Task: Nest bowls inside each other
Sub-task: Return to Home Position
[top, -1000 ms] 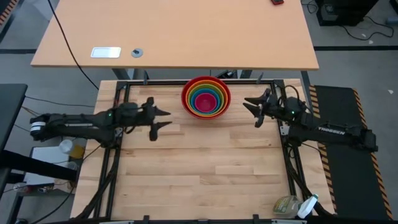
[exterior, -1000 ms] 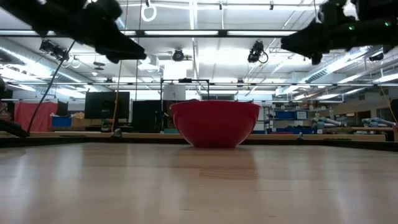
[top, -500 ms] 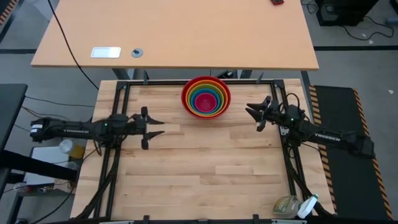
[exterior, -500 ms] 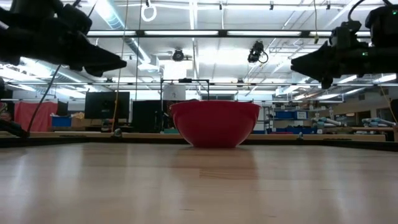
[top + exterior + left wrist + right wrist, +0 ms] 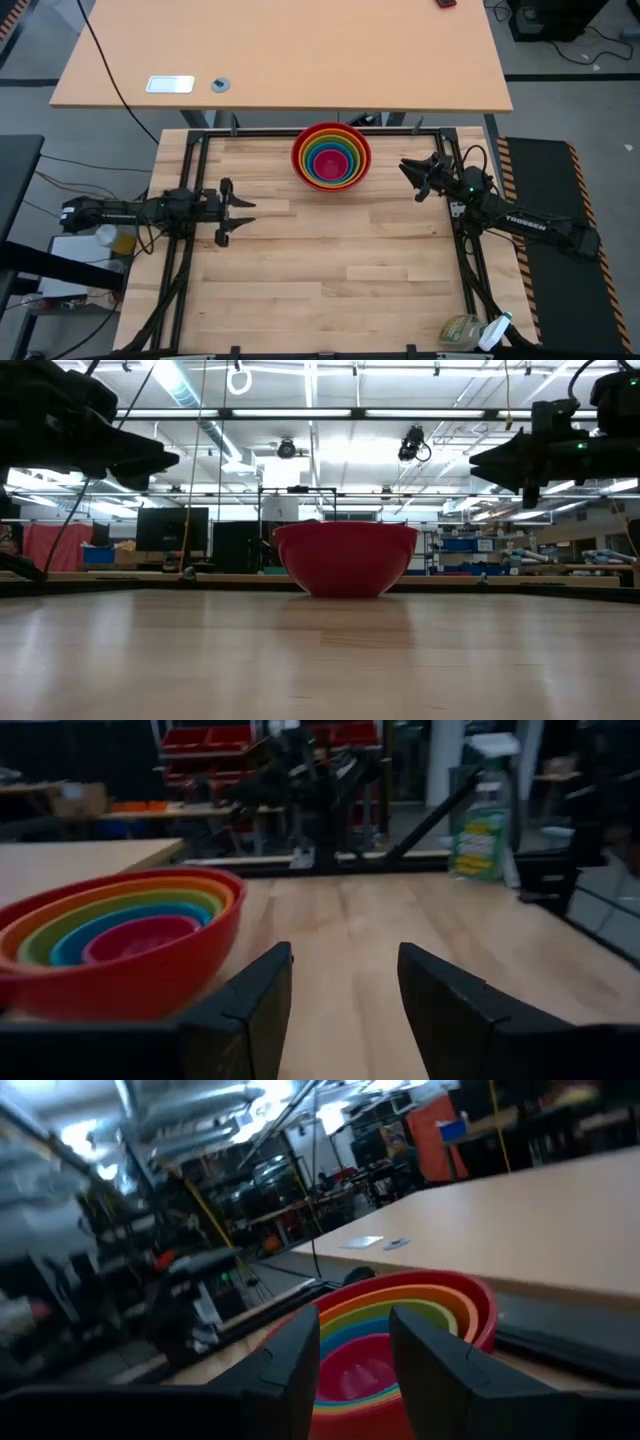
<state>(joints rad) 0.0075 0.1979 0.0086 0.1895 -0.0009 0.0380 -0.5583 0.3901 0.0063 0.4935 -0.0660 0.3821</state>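
The left arm (image 5: 130, 209) is found well to the left of the nested stack and nearer the front of the wooden surface (image 5: 330, 270) than the stack. The left jaws are seen spread, with nothing between them, pointed across the surface.

The stack is set at the middle of the far edge. The red bowl (image 5: 297, 158) is outermost and rests on the surface. Inside it are seated, in order, the orange bowl (image 5: 120, 888), the lime green bowl (image 5: 130, 902), the blue bowl (image 5: 120, 917) and the magenta-pink bowl (image 5: 332, 160) at the centre. All five are upright with rims roughly level. The nesting is judged complete.

The bowls are judged light, stiff and glossy, and therefore slippery under a pinch. The inner ones are held only by their own weight and could slide if the stack were tipped. Should it be handled, the rim of the red bowl is the recommended hold, one finger inside and one outside, with the lift kept level.

The right arm (image 5: 520, 220) is found just to the right of the stack. The right jaws are likewise spread and empty, aimed toward it.
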